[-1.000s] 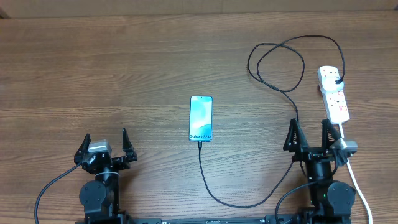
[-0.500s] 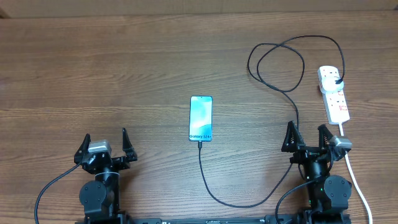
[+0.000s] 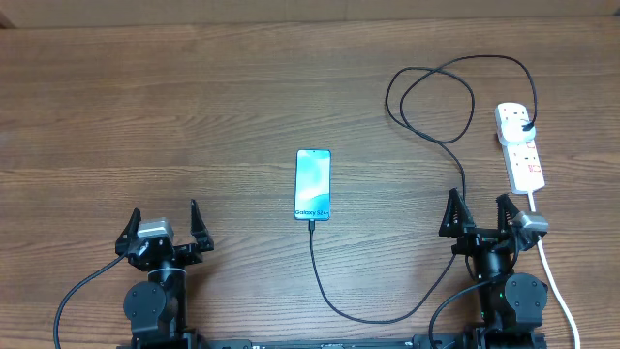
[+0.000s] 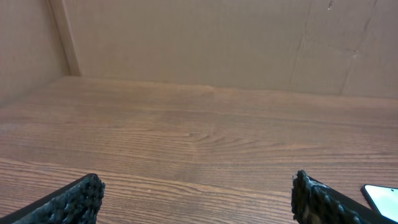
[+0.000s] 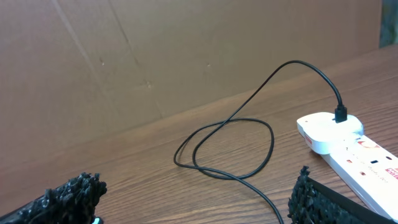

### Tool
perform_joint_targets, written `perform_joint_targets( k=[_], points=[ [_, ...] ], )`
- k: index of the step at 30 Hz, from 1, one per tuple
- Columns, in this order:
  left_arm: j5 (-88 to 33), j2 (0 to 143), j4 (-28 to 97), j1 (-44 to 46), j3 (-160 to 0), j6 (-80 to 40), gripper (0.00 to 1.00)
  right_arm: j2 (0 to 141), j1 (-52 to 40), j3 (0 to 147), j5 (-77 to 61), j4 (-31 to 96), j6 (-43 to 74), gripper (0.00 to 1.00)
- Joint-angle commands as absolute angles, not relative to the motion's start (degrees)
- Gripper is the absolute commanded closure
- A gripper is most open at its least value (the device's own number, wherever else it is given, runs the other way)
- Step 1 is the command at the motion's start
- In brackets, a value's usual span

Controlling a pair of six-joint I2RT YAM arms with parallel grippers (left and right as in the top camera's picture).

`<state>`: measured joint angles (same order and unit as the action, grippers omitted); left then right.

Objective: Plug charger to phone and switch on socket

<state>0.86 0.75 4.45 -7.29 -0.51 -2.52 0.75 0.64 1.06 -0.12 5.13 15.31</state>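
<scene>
The phone (image 3: 313, 184) lies mid-table with its light blue screen up, and its corner shows in the left wrist view (image 4: 382, 198). The black charger cable (image 3: 426, 92) runs from the phone's near end, loops along the front and back right, and its plug sits in the white socket strip (image 3: 520, 147). The cable (image 5: 230, 146) and the strip (image 5: 348, 146) also show in the right wrist view. My left gripper (image 3: 161, 231) is open and empty at the front left. My right gripper (image 3: 478, 215) is open and empty just in front of the strip.
A thick white cord (image 3: 554, 276) runs from the strip toward the front right edge, next to my right arm. Brown cardboard walls (image 4: 186, 37) stand at the back and left of the wooden table (image 3: 194, 116).
My right gripper has turned slightly and drawn back a little toward the front edge. The left arm, phone, cable and strip have not moved.
</scene>
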Motion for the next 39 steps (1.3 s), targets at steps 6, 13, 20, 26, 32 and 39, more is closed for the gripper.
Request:
perform_joint_targets(
  k=[6, 13, 20, 26, 32, 39],
  points=[
    [1.2, 0.3, 4.4, -7.9, -0.3, -1.1, 0.0, 0.5, 0.3, 0.4, 0.3, 4.8, 14.7, 0.0],
    [1.2, 0.3, 4.4, -7.9, -0.3, -1.1, 0.0, 0.5, 0.4, 0.4, 0.1, 4.9, 10.4, 0.0],
    [1.2, 0.3, 4.4, -7.9, -0.3, -1.1, 0.0, 0.5, 0.4, 0.4, -0.5, 4.9, -0.3, 0.0],
    [1.2, 0.3, 4.4, -7.9, -0.3, -1.1, 0.01, 0.5, 0.4, 0.4, -0.5, 4.8, -0.3, 0.0],
    [1.2, 0.3, 4.4, -7.9, -0.3, -1.1, 0.01, 0.5, 0.4, 0.4, -0.5, 4.8, -0.3, 0.0],
    [1.2, 0.3, 4.4, -7.9, -0.3, -1.1, 0.0, 0.5, 0.4, 0.4, -0.5, 4.8, -0.3, 0.0]
  ],
)
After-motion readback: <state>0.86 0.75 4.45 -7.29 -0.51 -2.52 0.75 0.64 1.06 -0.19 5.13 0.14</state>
